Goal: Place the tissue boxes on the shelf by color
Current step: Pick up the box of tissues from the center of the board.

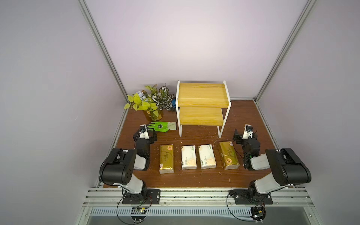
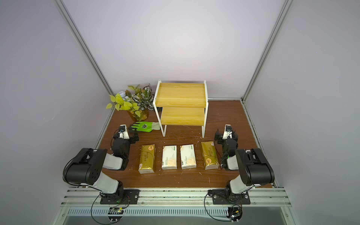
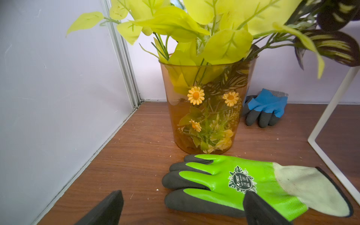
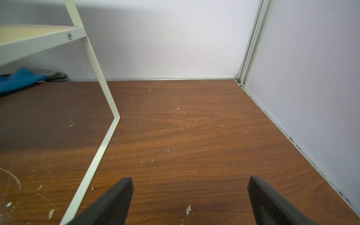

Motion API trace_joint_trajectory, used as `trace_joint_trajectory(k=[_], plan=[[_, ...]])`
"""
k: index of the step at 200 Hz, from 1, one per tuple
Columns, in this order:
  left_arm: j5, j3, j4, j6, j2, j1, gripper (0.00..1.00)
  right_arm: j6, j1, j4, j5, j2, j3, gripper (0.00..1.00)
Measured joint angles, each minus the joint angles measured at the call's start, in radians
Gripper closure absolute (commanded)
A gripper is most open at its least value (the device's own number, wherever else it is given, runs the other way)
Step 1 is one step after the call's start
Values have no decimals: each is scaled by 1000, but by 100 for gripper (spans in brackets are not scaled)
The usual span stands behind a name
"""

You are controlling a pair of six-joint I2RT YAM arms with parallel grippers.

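Four tissue boxes lie in a row on the brown table in both top views: a gold one (image 1: 166, 158), two white ones (image 1: 188, 157) (image 1: 206, 156), and a second gold one (image 1: 228, 155). Behind them stands the shelf (image 1: 202, 97), two yellow boards in a white frame, both boards bare. My left gripper (image 1: 145, 134) (image 3: 183, 192) is open at the left end of the row, its fingers on either side of a green glove's fingertips. To the right of the row my right gripper (image 1: 245, 134) (image 4: 190, 178) is open over bare wood, beside the shelf's leg (image 4: 97, 74).
A green glove (image 1: 161, 126) (image 3: 243, 183) lies left of the shelf. An amber vase of leaves and flowers (image 1: 153, 115) (image 3: 206, 105) stands at the back left. A blue glove (image 3: 266, 107) lies behind it by the wall. Walls close in on three sides.
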Motion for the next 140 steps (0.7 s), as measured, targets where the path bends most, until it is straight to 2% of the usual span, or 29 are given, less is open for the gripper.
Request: trace_joint_trajectory(k=[140], plan=[[-9,0,1,2,0,-6,0,0,0,0,0,0,0,0]])
